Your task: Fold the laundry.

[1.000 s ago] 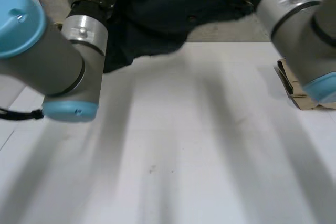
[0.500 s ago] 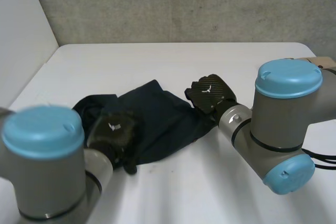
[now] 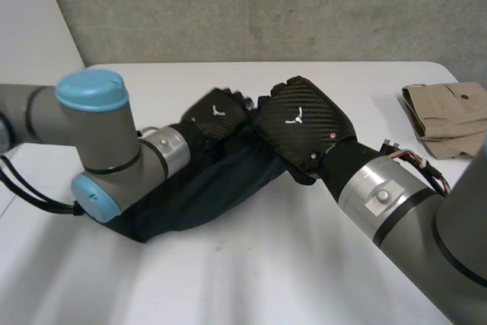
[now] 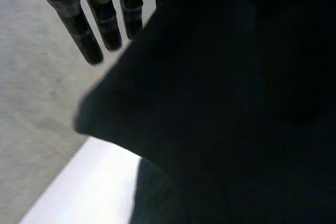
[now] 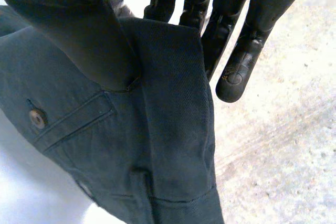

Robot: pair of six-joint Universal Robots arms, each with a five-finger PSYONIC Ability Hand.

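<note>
A dark navy garment [image 3: 205, 195] with a buttoned pocket lies bunched on the white table [image 3: 251, 279], partly under my left arm. My right hand [image 3: 300, 131] is at its far right edge. In the right wrist view the thumb [image 5: 89, 40] presses the cloth [image 5: 157, 145] against the fingers [image 5: 236, 72], so this hand is shut on it. My left hand [image 3: 217, 116] is right beside the right hand, over the same far edge. Its fingers [image 4: 84, 30] are straight, with the dark cloth [image 4: 220, 108] next to the palm.
A folded beige garment [image 3: 449, 116] lies at the table's right edge. A grey wall runs behind the far table edge. Bare table surface lies in front of the dark garment and beyond it.
The garment, held up between both arms a second ago, now lies on the table. My left hand's fingers have straightened and it has moved to the far edge beside the right hand.
</note>
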